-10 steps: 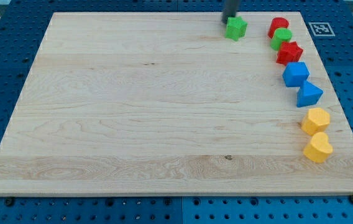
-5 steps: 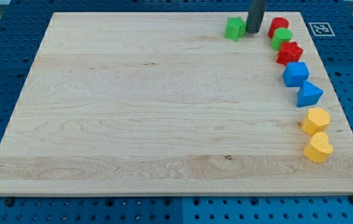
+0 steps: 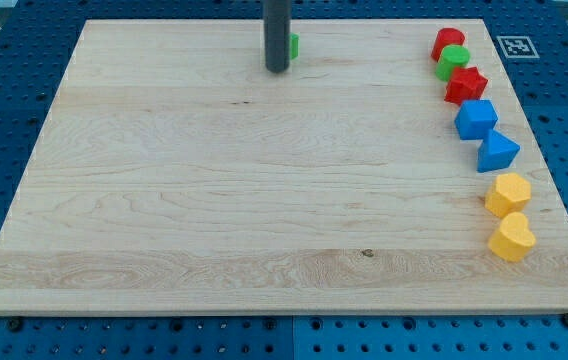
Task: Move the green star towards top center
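Our dark rod's tip (image 3: pixel 277 69) | gripperless, touching small green star block (image 3: pixel 292 44) | near wooden table's (image 3: pixel 214 200) top-edge centre, which we judge its goal | rod hides most of star

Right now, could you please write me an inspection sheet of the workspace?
Surface: wooden board, lying flat on a blue pegboard table.
Job's things: green star near the view's top centre, mostly hidden behind the rod; my tip is just at its left.
Clutter: down the view's right edge, red block, green block, red star, blue block, blue triangle, yellow block, yellow heart.
Claw: nothing seen.
Cables: nothing seen.
Surroundings: printed marker tag.
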Robot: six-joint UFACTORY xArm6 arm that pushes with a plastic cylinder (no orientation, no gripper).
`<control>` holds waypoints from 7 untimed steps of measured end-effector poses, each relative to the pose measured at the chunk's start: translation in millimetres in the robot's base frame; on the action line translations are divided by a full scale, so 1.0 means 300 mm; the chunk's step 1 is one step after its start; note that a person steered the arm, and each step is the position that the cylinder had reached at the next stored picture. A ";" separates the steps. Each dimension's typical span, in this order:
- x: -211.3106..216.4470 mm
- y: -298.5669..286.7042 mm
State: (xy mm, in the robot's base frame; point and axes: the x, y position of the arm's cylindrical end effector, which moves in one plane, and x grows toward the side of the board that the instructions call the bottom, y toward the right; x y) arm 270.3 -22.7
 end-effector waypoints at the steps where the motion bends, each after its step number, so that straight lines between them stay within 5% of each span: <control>1: -0.093 -0.006; 3: 0.255 0.162; 4: 0.153 0.323; 6: -0.090 0.311; 7: -0.095 0.273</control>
State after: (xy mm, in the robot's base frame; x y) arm 241.9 59.2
